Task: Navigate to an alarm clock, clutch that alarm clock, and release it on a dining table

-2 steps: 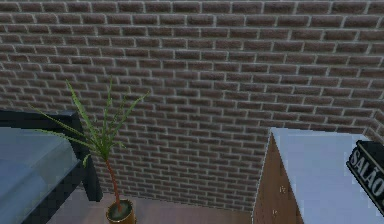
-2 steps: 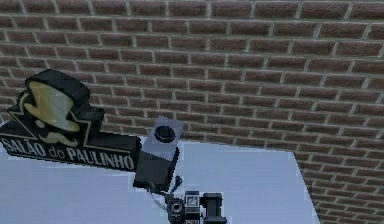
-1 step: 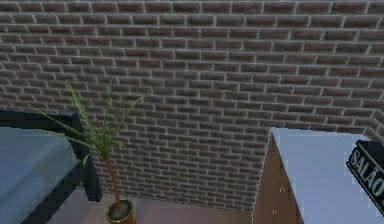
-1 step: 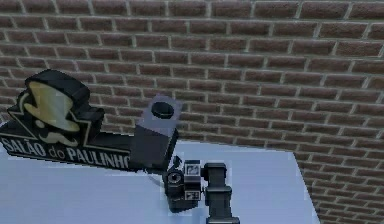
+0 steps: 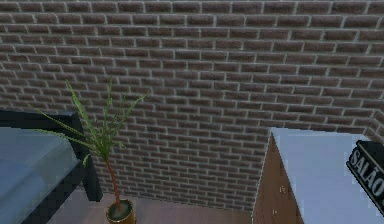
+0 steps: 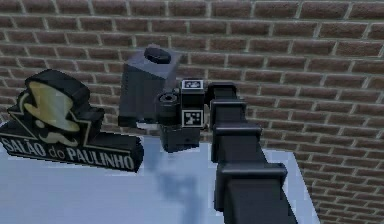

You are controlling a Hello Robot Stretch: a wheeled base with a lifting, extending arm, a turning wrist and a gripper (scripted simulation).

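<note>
A dark grey boxy alarm clock (image 6: 146, 82) with a round button on top hangs in front of the brick wall in the arm side view. Its underside is clear of the pale tabletop (image 6: 90, 195). The gripper (image 6: 168, 122) holds the clock at its far end, left of the two white marker squares (image 6: 192, 100). The dark arm bar (image 6: 245, 170) rises from the bottom edge over the tabletop.
A black sign (image 6: 65, 125) with a gold face and lettering stands on the tabletop left of the gripper. In the forward view, a wooden dresser (image 5: 320, 175) with a pale top is at the right, a potted plant (image 5: 105, 150) and a bed (image 5: 35, 170) at the left. A brick wall (image 5: 200, 70) is close ahead.
</note>
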